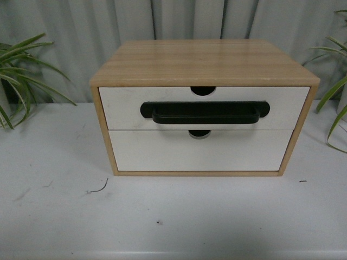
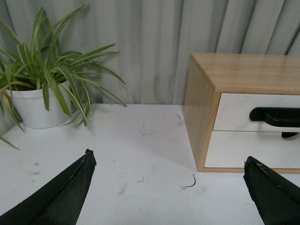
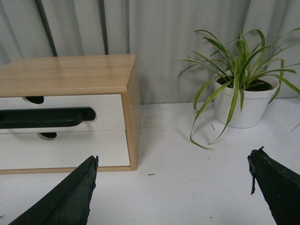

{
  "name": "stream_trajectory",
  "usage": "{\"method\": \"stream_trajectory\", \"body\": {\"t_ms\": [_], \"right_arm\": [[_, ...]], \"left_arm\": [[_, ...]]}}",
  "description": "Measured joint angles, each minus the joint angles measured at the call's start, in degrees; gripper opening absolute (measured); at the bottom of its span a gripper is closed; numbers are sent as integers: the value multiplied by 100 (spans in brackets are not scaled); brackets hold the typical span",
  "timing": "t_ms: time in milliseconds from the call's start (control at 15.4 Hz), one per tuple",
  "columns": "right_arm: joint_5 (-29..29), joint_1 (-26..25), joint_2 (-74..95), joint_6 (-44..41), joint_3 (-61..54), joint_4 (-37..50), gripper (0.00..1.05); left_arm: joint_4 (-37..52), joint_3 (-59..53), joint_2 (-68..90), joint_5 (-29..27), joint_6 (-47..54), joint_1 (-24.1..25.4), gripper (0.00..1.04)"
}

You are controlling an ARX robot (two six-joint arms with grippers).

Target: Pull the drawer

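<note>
A light wood cabinet (image 1: 203,60) stands on the white table. Its upper drawer (image 1: 124,108) has a white front, a long black bar handle (image 1: 205,112) and a semicircular notch in its top edge; it sits flush in the cabinet. The same drawer (image 2: 234,112) shows at the edge of the left wrist view, and the drawer (image 3: 108,105) with its handle (image 3: 47,117) also appears in the right wrist view. My left gripper (image 2: 169,161) is open over bare table, short of the cabinet's left corner. My right gripper (image 3: 173,159) is open, off the cabinet's right corner. Neither arm shows in the front view.
Below it is a plain white drawer front (image 1: 200,151) without a handle. A potted spider plant (image 2: 42,89) stands left of the cabinet, another plant (image 3: 243,89) right of it. A grey curtain hangs behind. Small debris (image 1: 98,189) lies on the table (image 1: 173,216).
</note>
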Motion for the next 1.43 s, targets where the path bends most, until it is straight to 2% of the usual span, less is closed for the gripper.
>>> {"method": "stream_trajectory", "body": {"t_ms": [1367, 1432], "right_arm": [[0, 0, 0, -2, 0, 0, 98], [140, 55, 59, 79, 57, -254, 98]], "left_arm": [[0, 0, 0, 0, 0, 0, 98], [-70, 9, 13, -68, -22, -20, 98]]}}
